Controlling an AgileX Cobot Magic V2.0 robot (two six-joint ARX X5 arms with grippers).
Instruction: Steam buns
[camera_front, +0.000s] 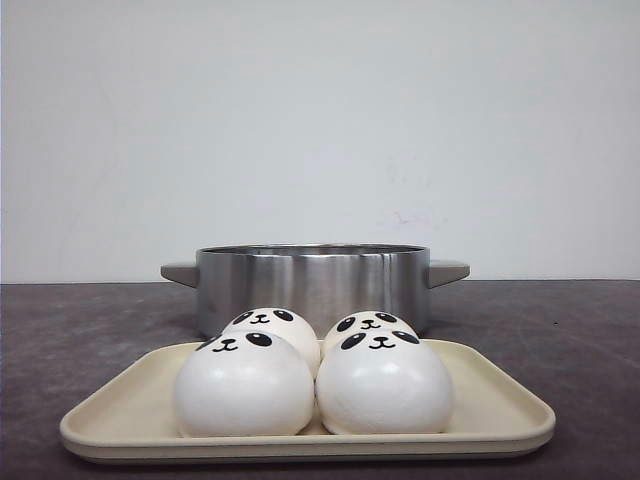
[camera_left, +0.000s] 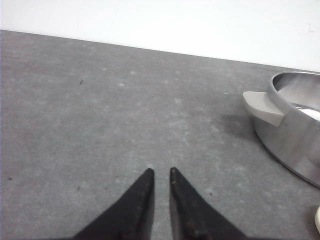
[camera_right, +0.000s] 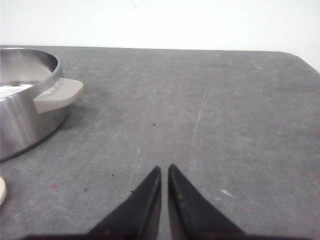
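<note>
Several white buns with black panda faces sit close together on a cream tray (camera_front: 300, 445) at the front of the table: one at front left (camera_front: 244, 385), one at front right (camera_front: 384, 385), and two behind them (camera_front: 270, 322) (camera_front: 368, 322). Neither gripper shows in the front view. My left gripper (camera_left: 161, 172) hovers over bare grey table to the left of the pot, jaws nearly together and holding nothing. My right gripper (camera_right: 164, 168) hovers over bare table to the right of the pot, jaws together and empty.
A steel pot (camera_front: 315, 280) with grey side handles stands just behind the tray. It also shows in the left wrist view, pot (camera_left: 295, 140) with handle (camera_left: 262, 107), and in the right wrist view, pot (camera_right: 20, 115) with handle (camera_right: 57, 95). A white wall backs the table.
</note>
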